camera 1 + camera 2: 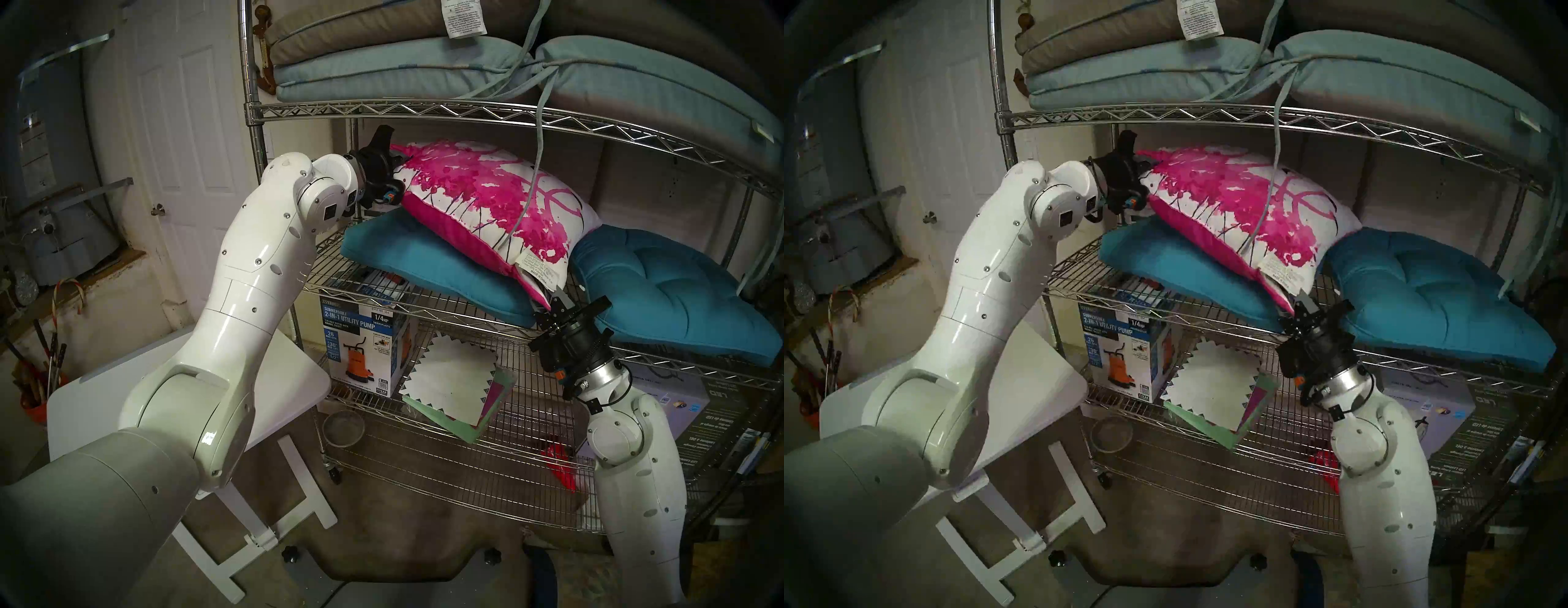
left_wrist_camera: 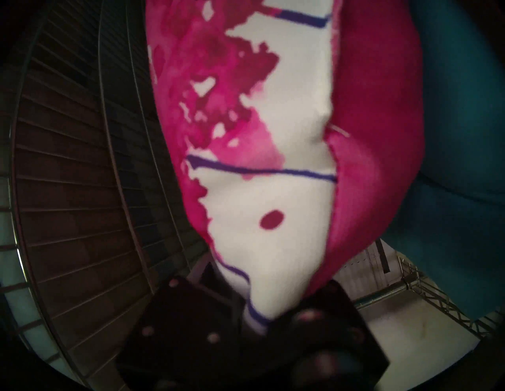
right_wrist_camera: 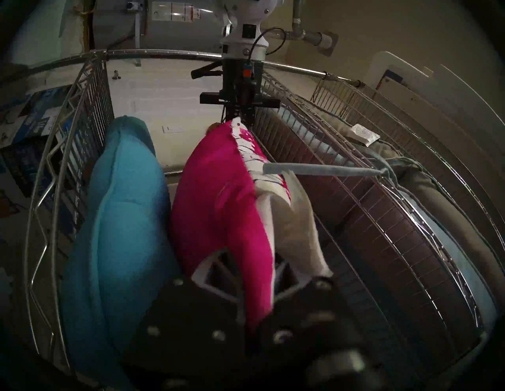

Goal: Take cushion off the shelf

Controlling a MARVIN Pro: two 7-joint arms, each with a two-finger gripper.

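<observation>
A: Biggest thing first?
B: The shelf point(image 1: 466, 112), chrome wire rack, fills the head view from 12 to 4 o'clock. Pale blue-grey pads point(image 1: 382, 70) stacked on the upper tier; a tie cord point(image 1: 535, 170) hangs down over the middle tier.
A: Middle tier?
B: Two teal seat cushions point(image 1: 424, 263), one at centre, one at 3 o'clock. The cushion point(image 1: 488, 191), white w/ magenta splatter, magenta back, lies tilted across both, on the shelf, its lower corner just past the front edge.
A: Arms?
B: Left tool point(image 2: 269, 318) is clenched on the cushion's corner at 11 o'clock of it. Right tool point(image 3: 247, 284) is clamped on the opposite corner, 5 o'clock, by the white label point(image 1: 541, 269).
A: Below?
B: Utility pump box point(image 1: 360, 344) at 7 o'clock of the cushion, next tier down. White tabletop point(image 1: 292, 373) left of the rack.
</observation>
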